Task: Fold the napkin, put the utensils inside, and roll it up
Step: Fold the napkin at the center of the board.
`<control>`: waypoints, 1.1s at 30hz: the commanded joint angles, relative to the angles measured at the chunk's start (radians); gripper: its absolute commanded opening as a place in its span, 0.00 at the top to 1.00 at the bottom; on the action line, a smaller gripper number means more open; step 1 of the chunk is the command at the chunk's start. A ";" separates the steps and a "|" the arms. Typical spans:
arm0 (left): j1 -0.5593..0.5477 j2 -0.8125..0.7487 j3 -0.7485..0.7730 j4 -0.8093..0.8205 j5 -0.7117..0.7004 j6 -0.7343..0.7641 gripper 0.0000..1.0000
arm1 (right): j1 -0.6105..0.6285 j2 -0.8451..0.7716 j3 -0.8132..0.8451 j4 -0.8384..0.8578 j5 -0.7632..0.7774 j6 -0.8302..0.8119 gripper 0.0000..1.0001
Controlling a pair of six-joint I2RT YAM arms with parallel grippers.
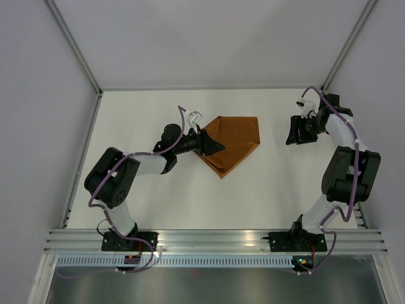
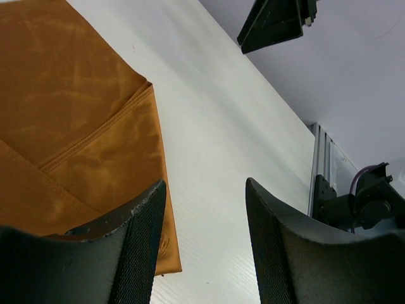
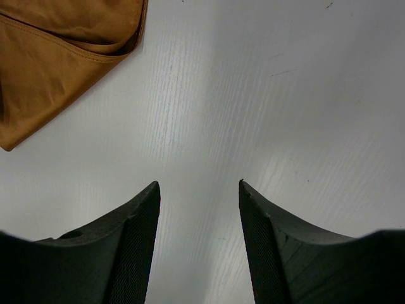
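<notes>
1. White table [image 1: 158,202], matte and faintly ribbed close up. Pale grey walls [image 1: 209,38] on the left, far and right sides. An alu rail [image 1: 215,239] runs along the near edge, w/ both arm bases bolted to it.
2. Napkin [image 1: 233,144] lies flat around mid-table, a bit toward the far side. It's folded into a rough kite shape w/ its point facing near. The left wrist cam shows its layers [image 2: 76,114] overlapping, w/ a seam running diagonally.
3. L arm: elbow is bent out to the left and the forearm reaches low to the right. Left gripper [image 1: 214,146] sits at the napkin's left edge.
4. Its fingers are spread [image 2: 205,187] w/ nothing pinched. Both fingers sit over the cloth. Neither touches.
5. R arm: stands tall along the right side, wrist folded back toward the middle. Right gripper [image 1: 295,130] hangs at the far right, well apart from the napkin.
6. Its fingers are also spread wide [image 3: 199,187] w/ only bare table betw. them. The right wrist cam catches a napkin corner [image 3: 57,57] at its top left.
</notes>
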 commanded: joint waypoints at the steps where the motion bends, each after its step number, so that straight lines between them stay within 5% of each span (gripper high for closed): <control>1: -0.004 -0.080 0.025 0.013 -0.062 -0.017 0.41 | -0.004 -0.049 0.016 -0.008 -0.030 -0.017 0.41; 10: -0.007 -0.128 0.016 -0.227 -0.276 -0.033 0.46 | -0.004 -0.037 0.010 0.006 -0.062 -0.023 0.41; 17: -0.037 -0.056 -0.067 -0.127 -0.277 -0.093 0.55 | -0.004 -0.029 0.011 -0.001 -0.066 -0.024 0.41; 33: -0.096 0.151 0.010 -0.024 -0.325 -0.149 0.57 | -0.004 -0.035 -0.002 -0.002 -0.053 -0.024 0.41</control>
